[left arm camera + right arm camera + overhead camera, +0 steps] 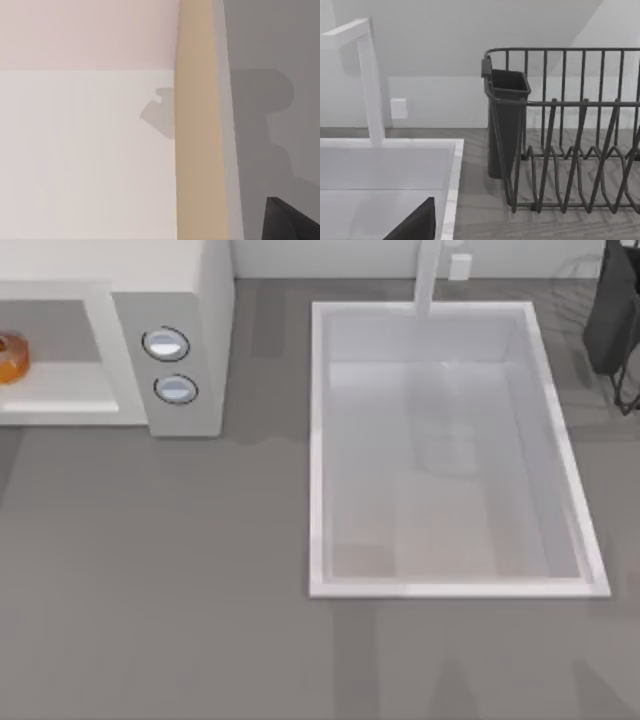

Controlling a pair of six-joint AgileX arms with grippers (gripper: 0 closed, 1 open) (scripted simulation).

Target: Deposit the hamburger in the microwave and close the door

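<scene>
Since the hamburger (10, 357) is already seen resting inside the microwave (185, 300), at the far left corner of the bench (200, 570), the deposit is judged done and only the door remains to be shut. A tan bar (197, 125) is seen close to the left wrist camera, but whether either gripper is spread or pressed together cannot be told. Farther off, the sink (320, 440) and dish rack (570, 130) are left untouched.

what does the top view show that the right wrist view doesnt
Top view alone: the large off-white boxy microwave with its two round silvery-blue dials, and the small round orange-brown hamburger already inside its open cavity. Right wrist view alone: the dark wire dish rack's bars and its dark cutlery cup seen close. Both share the white rectangular sink basin and white faucet.
</scene>
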